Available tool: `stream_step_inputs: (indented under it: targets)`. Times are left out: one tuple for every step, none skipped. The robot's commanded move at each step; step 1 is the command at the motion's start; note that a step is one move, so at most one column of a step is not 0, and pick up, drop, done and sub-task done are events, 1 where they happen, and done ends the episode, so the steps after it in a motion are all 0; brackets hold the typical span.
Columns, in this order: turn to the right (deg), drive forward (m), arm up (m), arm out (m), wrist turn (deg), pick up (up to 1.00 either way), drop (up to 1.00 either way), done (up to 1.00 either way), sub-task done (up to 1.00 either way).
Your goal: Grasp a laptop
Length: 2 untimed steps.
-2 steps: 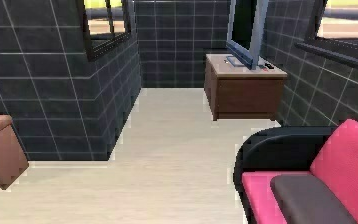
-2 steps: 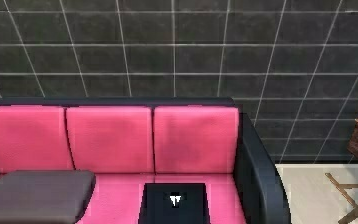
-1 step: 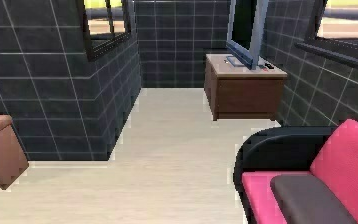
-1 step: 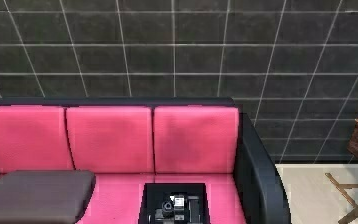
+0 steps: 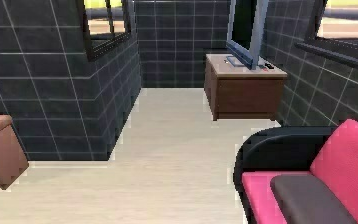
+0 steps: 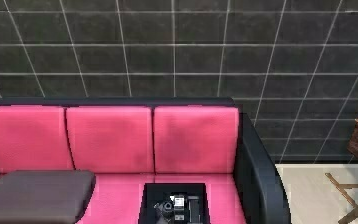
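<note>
Forward view: pale floor runs ahead between dark tiled walls. A TV stands on a wooden counter at the far right. The sofa, black frame with pink cushions, sits at the view's lower right with a grey cushion on its seat. This view gives the room layout and the sofa's far end.

Arm side view: the sofa is seen square on, with three pink back cushions and the grey cushion at lower left. A dark flat slab, likely the laptop, lies on the seat at the bottom edge, mostly below the right-hand back cushion. The bottom edge cuts it off, so its long axis is unclear. The tool seems to show against the slab, small pale marks just to its right. Over it or touching it: can't tell. Holding anything: can't tell either. Judgement: the laptop is right at the tool, so the next move is a short, fine approach, not a drive.
</note>
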Motion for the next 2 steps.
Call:
stream_step_inputs:
  targets:
    - [0.0,0.00,0.00,0.00,45.0,0.00,0.00,0.00,0.00]
    - [0.0,0.00,0.00,0.00,45.0,0.00,0.00,0.00,0.00]
